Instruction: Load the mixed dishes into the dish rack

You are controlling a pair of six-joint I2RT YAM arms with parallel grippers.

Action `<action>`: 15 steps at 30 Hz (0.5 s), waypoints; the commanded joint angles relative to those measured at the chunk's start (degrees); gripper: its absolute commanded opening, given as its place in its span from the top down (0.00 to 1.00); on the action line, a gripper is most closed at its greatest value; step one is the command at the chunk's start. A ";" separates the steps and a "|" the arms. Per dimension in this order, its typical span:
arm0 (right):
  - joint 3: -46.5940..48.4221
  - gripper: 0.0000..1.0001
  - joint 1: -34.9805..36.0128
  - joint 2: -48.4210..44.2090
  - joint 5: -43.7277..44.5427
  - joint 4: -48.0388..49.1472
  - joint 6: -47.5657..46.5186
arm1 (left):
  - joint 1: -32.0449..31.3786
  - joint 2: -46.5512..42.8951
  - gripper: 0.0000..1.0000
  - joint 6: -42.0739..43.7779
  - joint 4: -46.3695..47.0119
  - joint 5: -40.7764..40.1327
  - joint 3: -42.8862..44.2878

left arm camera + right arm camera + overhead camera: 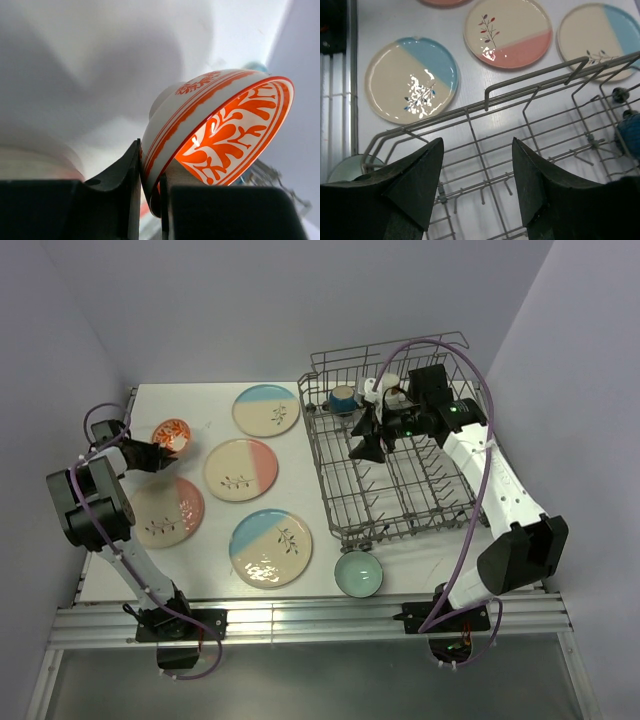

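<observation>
My left gripper is shut on the rim of the small orange-red bowl, one finger outside the wall and one inside, with the bowl tilted. From above, that bowl is at the table's far left, by the left gripper. Four cream plates lie flat: blue, pink, pink and blue. The pale teal bowl sits in front of the dish rack. A dark-blue mug stands in the rack's far-left corner. My right gripper hangs open and empty over the rack's wires.
The right arm reaches across the rack, and its purple cable arcs above it. The rack's raised side rim lies beyond the right fingers. A metal rail runs along the near table edge.
</observation>
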 commanded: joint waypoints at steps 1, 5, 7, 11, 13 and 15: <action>3.65 0.34 0.71 -3.08 -0.24 -5.82 -13.77 | 0.18 -9.67 1.00 0.93 6.16 10.97 -0.18; 2.86 0.24 0.62 -4.48 -1.46 -7.94 -25.99 | 0.09 -16.79 1.00 -1.53 9.24 18.71 -4.85; 1.72 0.00 1.06 -5.62 -2.26 -8.73 -34.42 | -0.26 -20.75 1.00 -2.85 10.29 22.05 -7.49; -2.66 0.00 3.07 -9.57 -3.31 -4.54 -48.32 | -4.11 -26.63 1.00 -5.31 8.03 31.01 -10.74; -7.14 0.00 4.13 -12.56 -3.23 2.31 -52.81 | -6.40 -28.40 1.00 -5.84 6.61 32.87 -12.93; -9.34 0.00 7.11 -13.97 -1.92 7.06 -52.30 | -10.44 -31.47 1.00 -7.07 5.47 34.02 -15.13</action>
